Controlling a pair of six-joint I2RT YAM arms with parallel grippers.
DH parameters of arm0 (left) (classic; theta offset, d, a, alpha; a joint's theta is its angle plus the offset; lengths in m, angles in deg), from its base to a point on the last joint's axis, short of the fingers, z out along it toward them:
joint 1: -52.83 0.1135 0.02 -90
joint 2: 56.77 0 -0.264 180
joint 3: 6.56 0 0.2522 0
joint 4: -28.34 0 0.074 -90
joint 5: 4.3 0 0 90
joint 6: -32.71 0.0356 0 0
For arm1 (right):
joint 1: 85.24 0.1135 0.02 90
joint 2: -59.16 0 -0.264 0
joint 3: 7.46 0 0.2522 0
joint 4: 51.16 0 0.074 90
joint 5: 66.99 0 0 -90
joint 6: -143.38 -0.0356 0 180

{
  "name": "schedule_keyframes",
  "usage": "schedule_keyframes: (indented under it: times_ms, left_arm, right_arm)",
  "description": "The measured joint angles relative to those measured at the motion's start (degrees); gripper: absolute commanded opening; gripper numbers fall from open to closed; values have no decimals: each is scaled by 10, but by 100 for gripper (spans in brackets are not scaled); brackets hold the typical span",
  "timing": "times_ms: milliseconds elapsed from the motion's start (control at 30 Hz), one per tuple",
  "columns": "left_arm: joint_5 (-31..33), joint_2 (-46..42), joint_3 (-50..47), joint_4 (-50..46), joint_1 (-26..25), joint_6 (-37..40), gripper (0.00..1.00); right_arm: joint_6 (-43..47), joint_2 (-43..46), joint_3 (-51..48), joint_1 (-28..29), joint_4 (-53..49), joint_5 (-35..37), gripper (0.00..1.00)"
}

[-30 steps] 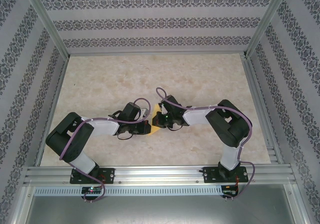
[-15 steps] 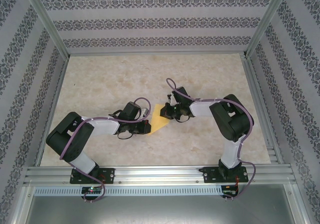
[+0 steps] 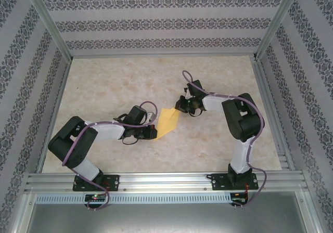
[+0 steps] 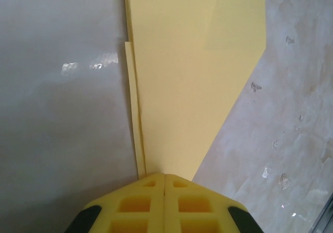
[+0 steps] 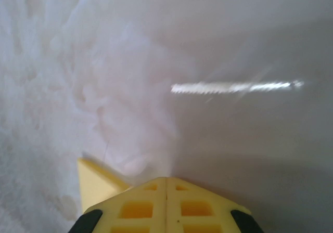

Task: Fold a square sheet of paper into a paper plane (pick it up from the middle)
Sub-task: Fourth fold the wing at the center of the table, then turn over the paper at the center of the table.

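Right gripper [image 3: 180, 107] backed off toward 1 o'clock, from atop paper plane [image 3: 168, 121] to beside its far corner; plane uncovered.

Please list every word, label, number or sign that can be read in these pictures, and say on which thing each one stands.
No text can be read anywhere.
The yellow paper plane is plain, without print.
The wall panels carry only an ornamental pattern, no letters.
The small board below the left arm's base is too small to read.
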Motion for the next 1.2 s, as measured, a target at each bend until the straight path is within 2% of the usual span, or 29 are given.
schedule_keyframes:
  times_ms: [133,200,300,400,667,967,1200]
  left_arm:
    - [0,-8,11,-30,0,0,24]
    - [2,-21,18,-39,0,-4,33]
    - [16,-50,30,-41,0,-12,38]
    - [42,-74,38,-40,0,-16,44]
    - [107,-81,39,-43,3,-33,54]
    - [136,-72,39,-53,15,-48,60]
    - [138,-71,39,-54,25,-55,64]
  right_arm:
    - [-3,38,-23,-3,0,23,20]
    - [-16,82,-61,4,13,26,27]
    - [-44,137,-111,24,39,32,39]
    - [-71,160,-142,52,62,36,43]
    - [-139,141,-142,114,76,57,42]
    - [-162,84,-110,118,83,67,38]
    - [-174,61,-100,127,113,45,34]
